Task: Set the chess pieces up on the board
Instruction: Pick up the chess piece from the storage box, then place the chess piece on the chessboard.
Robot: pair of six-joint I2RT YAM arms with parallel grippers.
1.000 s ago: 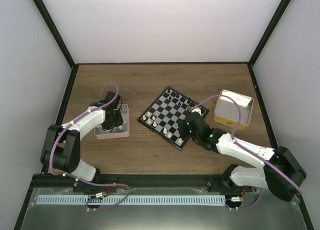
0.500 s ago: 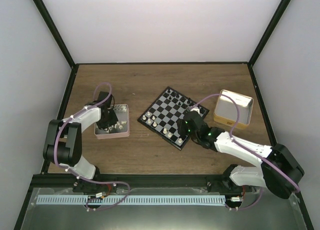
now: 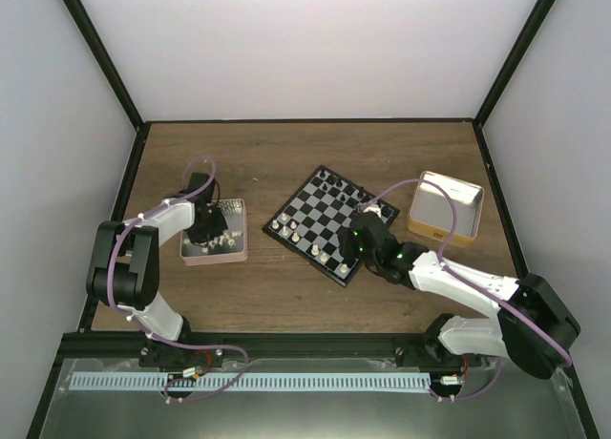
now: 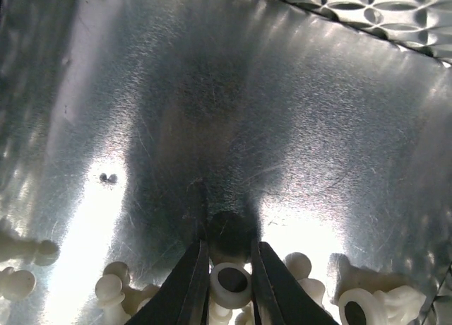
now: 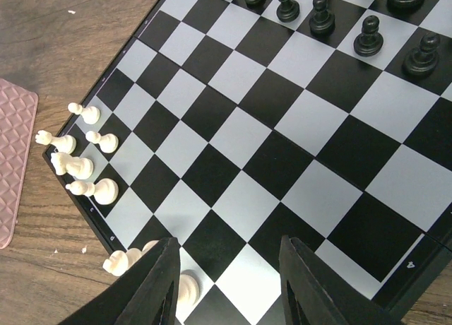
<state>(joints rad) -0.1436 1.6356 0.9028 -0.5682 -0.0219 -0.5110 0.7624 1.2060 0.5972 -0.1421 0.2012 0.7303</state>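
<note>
The board (image 3: 320, 210) lies tilted mid-table, with black chess pieces (image 3: 330, 179) along its far edge and white ones (image 3: 286, 228) at its left edge. My left gripper (image 3: 204, 231) reaches down into the pink tray (image 3: 216, 258). In the left wrist view its jaws (image 4: 229, 247) press both sides of a cream-white chess piece (image 4: 232, 284) among several loose white pieces (image 4: 113, 290). My right gripper (image 3: 354, 244) hovers open over the board's near corner. Bare squares and a white piece show between its fingers (image 5: 164, 282). White pieces (image 5: 90, 189) and black pieces (image 5: 321, 15) show there.
A tan box with a silvery inside (image 3: 445, 208) stands right of the board. The pink tray's shiny metal floor (image 4: 233, 92) fills the left wrist view. A pink patterned edge (image 5: 14, 155) lies left of the board on the wooden table (image 3: 286, 296).
The left gripper has shifted left inside the tray and its jaws have closed onto a white piece. The right gripper has edged slightly left over the board, still open.
</note>
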